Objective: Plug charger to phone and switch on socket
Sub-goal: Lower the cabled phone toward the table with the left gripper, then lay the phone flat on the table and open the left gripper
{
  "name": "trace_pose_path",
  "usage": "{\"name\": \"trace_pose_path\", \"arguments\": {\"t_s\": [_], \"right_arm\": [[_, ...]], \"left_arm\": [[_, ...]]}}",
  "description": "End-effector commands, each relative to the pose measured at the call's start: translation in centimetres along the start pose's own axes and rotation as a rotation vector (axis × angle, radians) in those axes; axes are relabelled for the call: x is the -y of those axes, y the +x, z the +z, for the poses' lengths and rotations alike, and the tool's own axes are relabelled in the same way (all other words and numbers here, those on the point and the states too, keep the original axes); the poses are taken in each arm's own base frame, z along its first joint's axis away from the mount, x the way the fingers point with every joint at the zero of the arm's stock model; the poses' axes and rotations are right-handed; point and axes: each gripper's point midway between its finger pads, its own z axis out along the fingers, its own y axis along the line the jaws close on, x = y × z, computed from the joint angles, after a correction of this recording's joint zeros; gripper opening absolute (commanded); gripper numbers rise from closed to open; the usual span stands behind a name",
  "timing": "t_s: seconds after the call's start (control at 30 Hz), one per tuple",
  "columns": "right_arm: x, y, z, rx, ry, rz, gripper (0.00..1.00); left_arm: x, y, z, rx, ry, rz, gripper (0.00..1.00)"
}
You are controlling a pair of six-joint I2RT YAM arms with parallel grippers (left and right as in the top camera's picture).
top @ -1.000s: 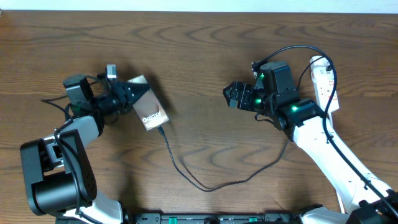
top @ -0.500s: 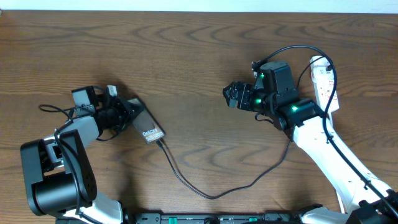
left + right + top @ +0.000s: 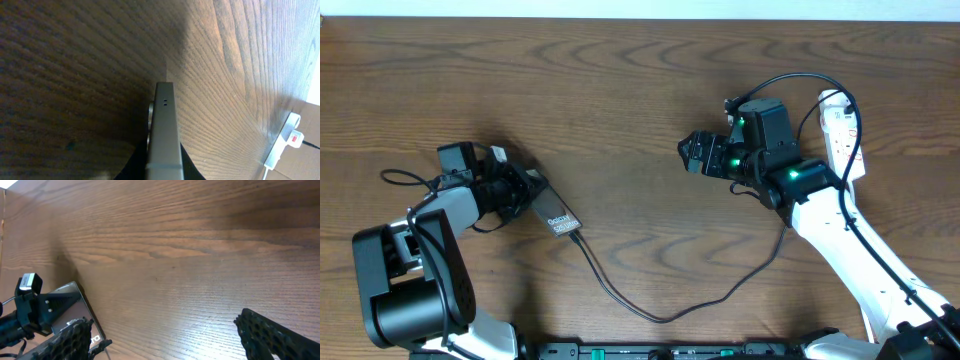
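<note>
The bronze-brown phone (image 3: 552, 211) is tipped up on its long edge at the left of the table, and my left gripper (image 3: 523, 190) is shut on it. In the left wrist view the phone (image 3: 164, 125) shows edge-on between the jaws of that gripper (image 3: 164, 170). The thin black charger (image 3: 665, 318) meets the phone's lower right end, loops along the front and runs up toward the white socket (image 3: 840, 125) at the far right. My right gripper (image 3: 692, 155) hovers open over bare wood mid-table; in its wrist view the gripper (image 3: 167, 340) holds nothing and the phone (image 3: 67, 305) lies far left.
The right arm covers part of the socket, and a thick black robot cable arcs over it. The socket (image 3: 285, 142) also shows small at the right edge of the left wrist view. Bare wooden tabletop lies between the two grippers.
My left gripper has moved toward the table's front with the phone and rolled it further onto its edge; the charger's loop shifted with it. The right arm has stayed put.
</note>
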Motion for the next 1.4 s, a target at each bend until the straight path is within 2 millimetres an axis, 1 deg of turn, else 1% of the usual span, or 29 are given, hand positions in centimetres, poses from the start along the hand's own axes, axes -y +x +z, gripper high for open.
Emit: {"name": "trace_pose_path", "arguments": {"t_s": [0.0,0.13,0.23,0.37,0.53,0.83,1.07,1.17,1.27,1.37], "right_arm": [[-0.3,-0.5,-0.4,0.019,0.000,-0.022,0.91],[-0.3,-0.5,-0.4,0.019,0.000,-0.022,0.91],[-0.3,-0.5,-0.4,0.020,0.002,-0.029,0.91],[0.0,-0.4,-0.4,0.019,0.013,-0.027,0.92],[0.0,-0.4,-0.4,0.019,0.014,-0.027,0.92],[0.0,-0.3,-0.4,0.016,0.015,-0.026,0.92],[0.0,-0.3,-0.4,0.016,0.015,-0.026,0.92],[0.0,-0.3,-0.4,0.016,0.016,-0.026,0.92],[0.0,-0.3,-0.4,0.016,0.016,-0.026,0.92],[0.0,-0.3,-0.4,0.016,0.015,-0.026,0.92]], "left_arm": [[-0.2,-0.4,-0.4,0.017,-0.021,0.010,0.07],[-0.2,-0.4,-0.4,0.017,-0.021,0.010,0.09],[-0.2,-0.4,-0.4,0.017,-0.021,0.010,0.17],[-0.2,-0.4,-0.4,0.017,-0.021,0.010,0.33],[-0.3,-0.3,-0.4,0.013,-0.024,0.006,0.39],[-0.4,0.0,-0.4,0.002,-0.030,-0.004,0.47],[-1.0,0.9,-0.4,-0.032,-0.051,-0.034,0.59],[-1.3,1.4,-0.5,-0.051,-0.063,-0.052,0.69],[-1.7,1.9,-0.5,-0.065,-0.084,-0.068,0.74],[-2.3,2.3,-0.6,-0.074,-0.114,-0.084,0.75]]}}
